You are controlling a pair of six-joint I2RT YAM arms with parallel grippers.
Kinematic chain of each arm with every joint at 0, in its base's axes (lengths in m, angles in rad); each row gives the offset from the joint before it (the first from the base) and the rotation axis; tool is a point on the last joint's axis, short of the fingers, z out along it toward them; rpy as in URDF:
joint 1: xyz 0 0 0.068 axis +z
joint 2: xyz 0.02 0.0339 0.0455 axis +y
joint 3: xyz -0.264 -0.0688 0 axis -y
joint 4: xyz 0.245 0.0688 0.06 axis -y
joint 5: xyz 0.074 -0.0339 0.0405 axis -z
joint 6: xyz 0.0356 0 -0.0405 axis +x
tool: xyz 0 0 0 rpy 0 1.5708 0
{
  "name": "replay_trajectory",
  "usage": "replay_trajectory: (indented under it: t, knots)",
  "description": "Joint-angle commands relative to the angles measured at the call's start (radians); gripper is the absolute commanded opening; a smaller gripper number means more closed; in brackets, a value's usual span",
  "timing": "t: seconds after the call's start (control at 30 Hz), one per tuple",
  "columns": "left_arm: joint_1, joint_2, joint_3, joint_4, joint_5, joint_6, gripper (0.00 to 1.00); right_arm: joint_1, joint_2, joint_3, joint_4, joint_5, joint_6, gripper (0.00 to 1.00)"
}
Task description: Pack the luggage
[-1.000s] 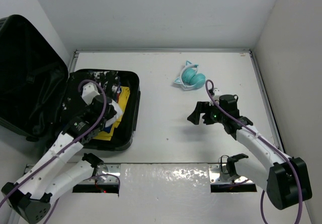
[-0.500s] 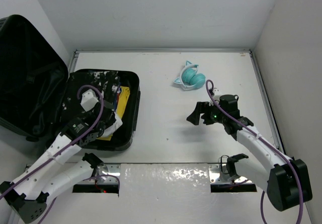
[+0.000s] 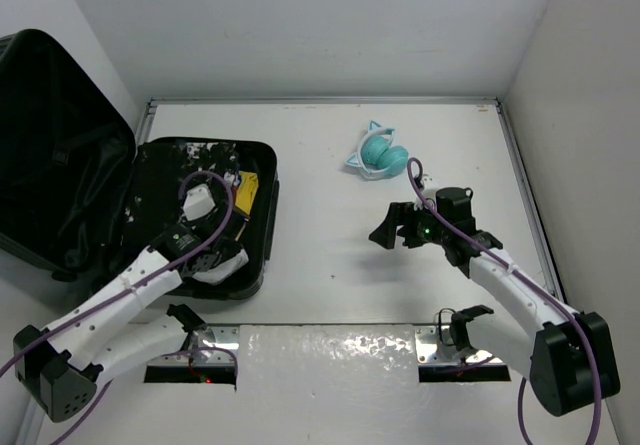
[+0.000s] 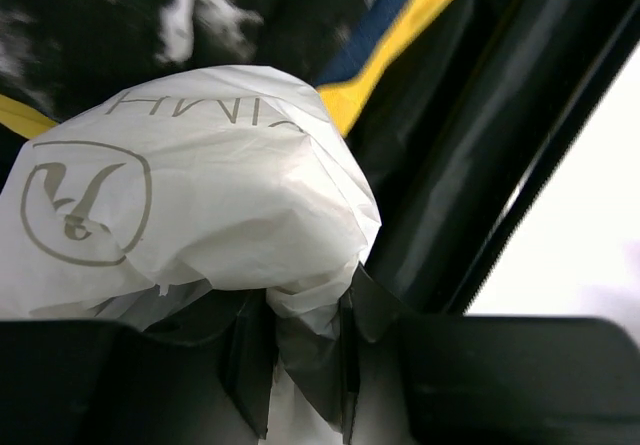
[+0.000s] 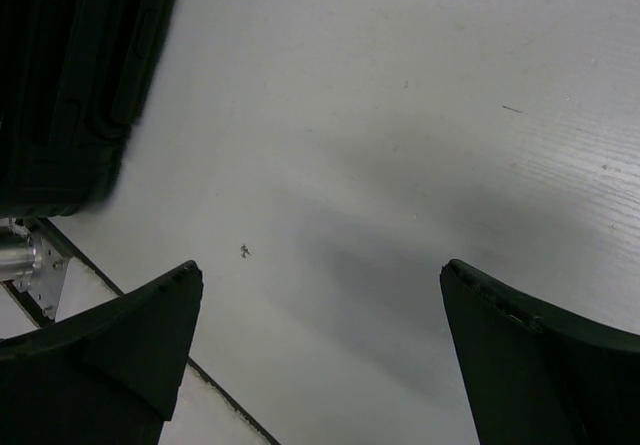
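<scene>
Left arm point(image 3: 120, 300): stretched forward from its base, wrist bent down. Left gripper point(image 4: 305, 315): jaws pinched on a white bag point(image 4: 200, 205). Right arm point(image 3: 510, 285): reaching forward and leftward. Right gripper point(image 3: 388, 233): low, jaws spread wide.

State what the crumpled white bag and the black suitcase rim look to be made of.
The crumpled white bag is probably thin plastic film, possibly tissue-like paper: soft creases, matte surface, grey printed logo. The black suitcase rim is likely hard moulded plastic: smooth, with glossy light streaks.
</scene>
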Motion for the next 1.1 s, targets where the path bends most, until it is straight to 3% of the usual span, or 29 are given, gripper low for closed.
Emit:
replay_trajectory:
  t: [0.0, 0.13, 0.33, 0.47, 0.57, 0.7, 0.83, 1.07]
  knots:
    - [-0.058, 0.058, -0.036, 0.048, 0.161, -0.03, 0.0, -0.003, 0.004, 0.014, 0.043, -0.025, -0.017, 0.99]
    - [-0.159, 0.096, -0.031, 0.048, 0.159, -0.078, 0.0, -0.003, 0.014, 0.014, 0.04, -0.029, -0.02, 0.99]
    - [-0.169, 0.152, -0.063, 0.016, 0.111, -0.099, 0.0, -0.003, 0.017, 0.008, 0.042, -0.048, -0.019, 0.99]
    - [-0.166, 0.184, -0.051, 0.034, 0.054, -0.081, 0.23, -0.003, 0.016, 0.005, 0.043, -0.048, -0.017, 0.99]
    - [-0.151, 0.219, -0.043, 0.075, 0.059, -0.04, 0.33, -0.003, 0.016, 0.0, 0.043, -0.048, -0.019, 0.99]
    - [-0.076, 0.273, -0.077, 0.144, 0.096, 0.019, 0.39, -0.003, 0.017, -0.001, 0.046, -0.046, -0.022, 0.99]
    - [-0.074, 0.248, -0.057, 0.082, 0.041, -0.026, 0.58, -0.003, 0.022, -0.001, 0.043, -0.048, -0.026, 0.99]
    - [-0.078, 0.098, 0.067, -0.006, -0.001, -0.024, 0.64, -0.003, 0.037, -0.001, 0.06, -0.049, -0.014, 0.99]
